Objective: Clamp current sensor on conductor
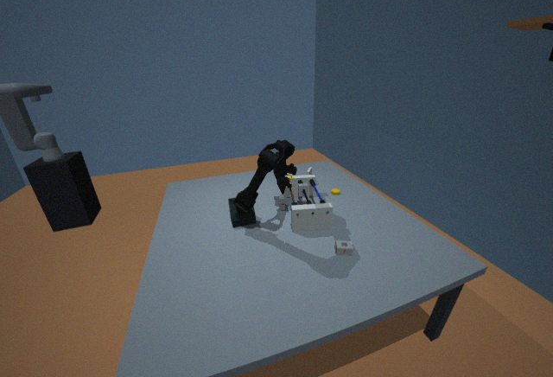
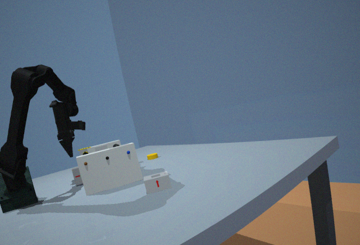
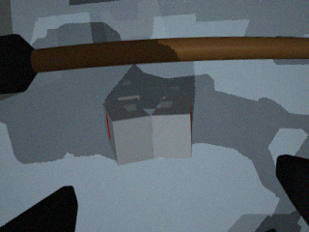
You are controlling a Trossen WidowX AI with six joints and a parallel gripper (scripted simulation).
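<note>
A white split-core sensor (image 1: 282, 204) (image 2: 76, 175) (image 3: 154, 137) stands on the table between the arm's base and the conductor stand. In the wrist view its two halves show side by side, with a notch at the top and red marks on both sides. The brown conductor (image 1: 292, 194) (image 3: 217, 48) runs along the stand's near side, at the yellow LOAD marker (image 1: 289, 180) (image 2: 84, 148). My gripper (image 1: 282, 191) (image 2: 71, 156) (image 3: 180, 182) is open and empty, pointing down above the sensor, its fingers apart to either side in the wrist view.
The white stand (image 1: 311, 218) (image 2: 112, 173) also carries a black and a blue conductor (image 1: 317, 191). A light block (image 1: 303, 187) is at the middle conductor. Another white sensor-like block (image 1: 343, 251) (image 2: 151, 185) with a red arrow and a yellow disc (image 1: 335, 192) (image 2: 152, 156) lie on the table.
</note>
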